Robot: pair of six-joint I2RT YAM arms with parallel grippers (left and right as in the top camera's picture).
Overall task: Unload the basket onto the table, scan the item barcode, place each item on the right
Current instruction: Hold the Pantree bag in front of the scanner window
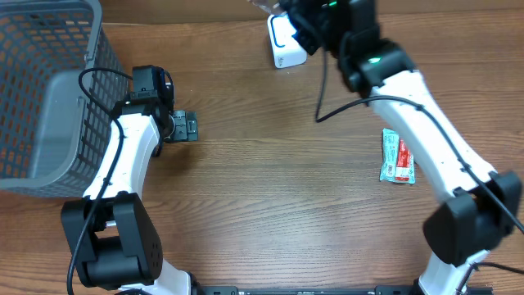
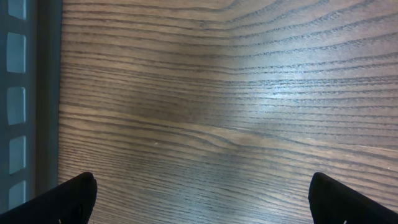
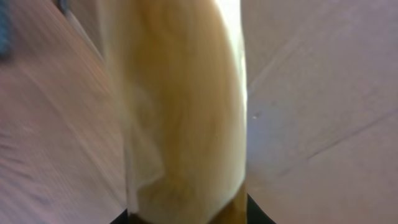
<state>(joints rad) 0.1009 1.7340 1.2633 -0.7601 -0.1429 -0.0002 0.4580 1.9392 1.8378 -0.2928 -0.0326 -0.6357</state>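
Observation:
My right gripper [image 1: 296, 23] is up at the table's far edge, shut on a pale yellow item in clear wrapping [image 3: 180, 106]. The item fills the right wrist view, blurred, and rises from between the dark fingertips [image 3: 260, 218] at the bottom edge. Overhead, only a translucent corner of the item [image 1: 266, 6] shows at the top edge, just above a white scanner [image 1: 285, 43]. No barcode is readable in any view. My left gripper [image 1: 185, 127] hovers over bare wood beside the basket, its jaws wide open and empty [image 2: 202, 190].
A grey mesh basket [image 1: 49, 90] takes up the far left corner; its wall shows at the edge of the left wrist view [image 2: 15, 93]. A red and teal packet [image 1: 397, 156] lies flat on the wood at the right, under the right arm.

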